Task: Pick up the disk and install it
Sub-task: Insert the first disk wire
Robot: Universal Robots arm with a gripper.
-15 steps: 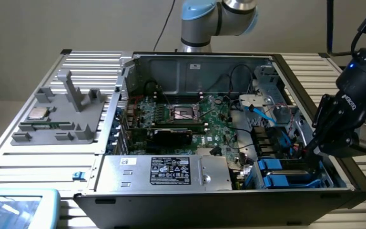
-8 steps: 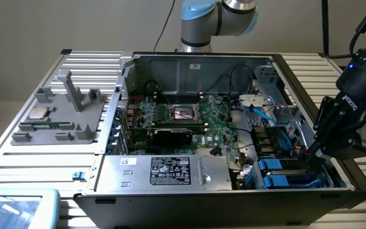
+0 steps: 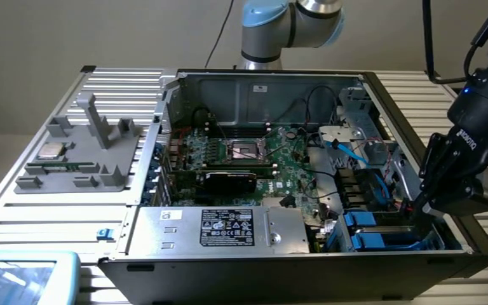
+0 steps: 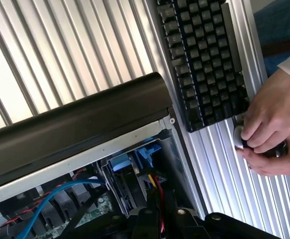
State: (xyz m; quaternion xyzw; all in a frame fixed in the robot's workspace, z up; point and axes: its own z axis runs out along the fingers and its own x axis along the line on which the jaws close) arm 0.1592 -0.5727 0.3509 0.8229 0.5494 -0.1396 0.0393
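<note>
The ribbed metal counter [image 3: 422, 82] carries an open computer case [image 3: 261, 89] lying on its side, with the arm [image 3: 291, 19] rising behind it. Inside, a grey metal box with a black label [image 3: 227, 229] fills the case's near side. A black keyboard [image 4: 204, 59] lies on the counter beyond the case's dark wall, and a grey fixture tray [image 3: 83, 152] sits toward the counter's edge at the exterior view's left.

The end effector [image 3: 415, 213] reaches down into the drive bay, in the case's corner nearest the counter's edge at the exterior view's right; its fingers are drawn together. The disk [image 3: 365, 220] stands on edge in that bay, just beside the fingertips. It is probably the farther of 2 blue frames there. Its long axis seems to run across the exterior view, blue end toward the circuit board. In the wrist view its blue frame [image 4: 144, 152] shows just ahead of the end effector [image 4: 157, 219].

A person's hands [image 4: 271, 122] rest by the keyboard. A small processor chip [image 3: 51, 151] sits on the tray.
</note>
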